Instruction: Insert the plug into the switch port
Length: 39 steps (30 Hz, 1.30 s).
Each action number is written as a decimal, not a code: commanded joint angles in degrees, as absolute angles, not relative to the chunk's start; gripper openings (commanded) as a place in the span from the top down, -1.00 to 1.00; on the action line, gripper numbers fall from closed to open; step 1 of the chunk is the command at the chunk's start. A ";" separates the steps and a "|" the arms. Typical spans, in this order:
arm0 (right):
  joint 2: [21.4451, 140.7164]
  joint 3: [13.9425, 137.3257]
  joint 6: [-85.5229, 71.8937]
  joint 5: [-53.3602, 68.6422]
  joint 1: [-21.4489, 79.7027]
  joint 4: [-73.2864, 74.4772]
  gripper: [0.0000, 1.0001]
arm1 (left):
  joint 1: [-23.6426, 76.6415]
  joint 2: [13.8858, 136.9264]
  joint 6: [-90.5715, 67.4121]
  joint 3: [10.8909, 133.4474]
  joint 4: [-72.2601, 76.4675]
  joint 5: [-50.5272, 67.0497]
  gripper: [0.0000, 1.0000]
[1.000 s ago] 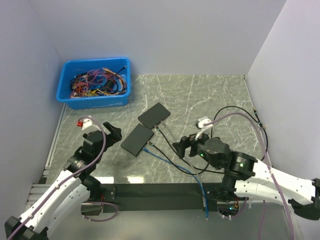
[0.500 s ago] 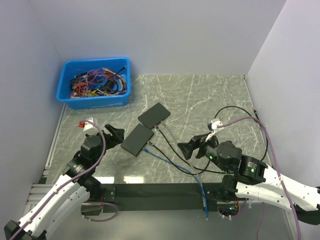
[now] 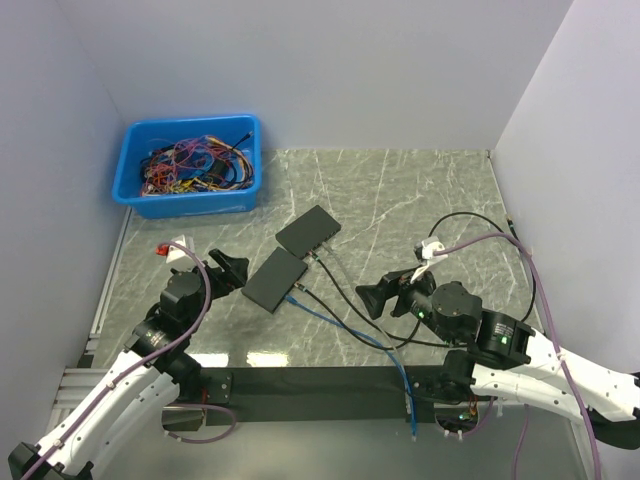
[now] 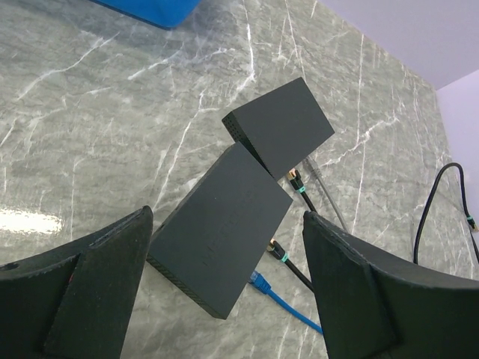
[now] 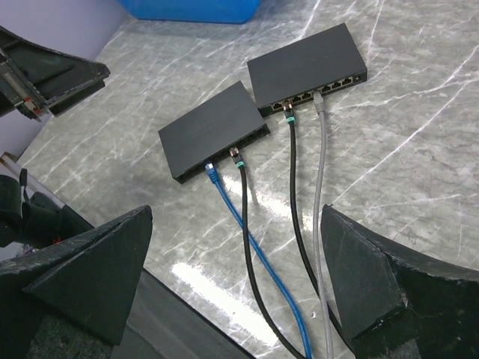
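A blue plastic bin of tangled coloured wires [image 3: 190, 205] sits at the far left of a grey marble-patterned table [image 3: 400, 190]. Nearer the camera, the left gripper [image 3: 230, 270] hovers with its fingers spread wide, holding nothing.

Just right of it lies the nearer flat black switch box [image 5: 213, 127]. The blue cable's plug [image 5: 210, 171] rests against its port face, beside a black cable's plug [image 5: 238, 158]. Whether the blue plug is seated cannot be told.

Further right is a second black switch box [image 5: 307, 63], where another black cable [image 5: 293, 194] and a grey cable [image 5: 322, 187] end. The right gripper [image 3: 378, 298] hangs above these cables, jaws fully apart and empty.

The plug is likely small, light and rigid, with a brittle latch tab. Its cable looks springy and may tug sideways. Pinching the flat sides just behind the tip seems best. The switch may slide on the smooth table when pushed.
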<state>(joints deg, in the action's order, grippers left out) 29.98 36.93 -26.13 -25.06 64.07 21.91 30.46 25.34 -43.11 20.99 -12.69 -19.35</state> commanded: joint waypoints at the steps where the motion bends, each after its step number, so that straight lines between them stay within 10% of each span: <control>1: 29.00 36.91 -26.63 -26.54 63.81 20.74 -1.00 | 30.67 25.49 -42.19 20.92 -10.55 -19.16 -0.73; 39: 30.23 36.04 -26.10 -24.17 63.90 19.16 -1.00 | 30.76 25.49 -42.45 21.01 -10.90 -19.25 -0.70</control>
<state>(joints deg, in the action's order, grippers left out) 30.11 36.18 -26.11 -24.27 64.07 21.23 30.48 25.36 -43.11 20.97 -12.71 -19.38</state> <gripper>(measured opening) 0.997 0.852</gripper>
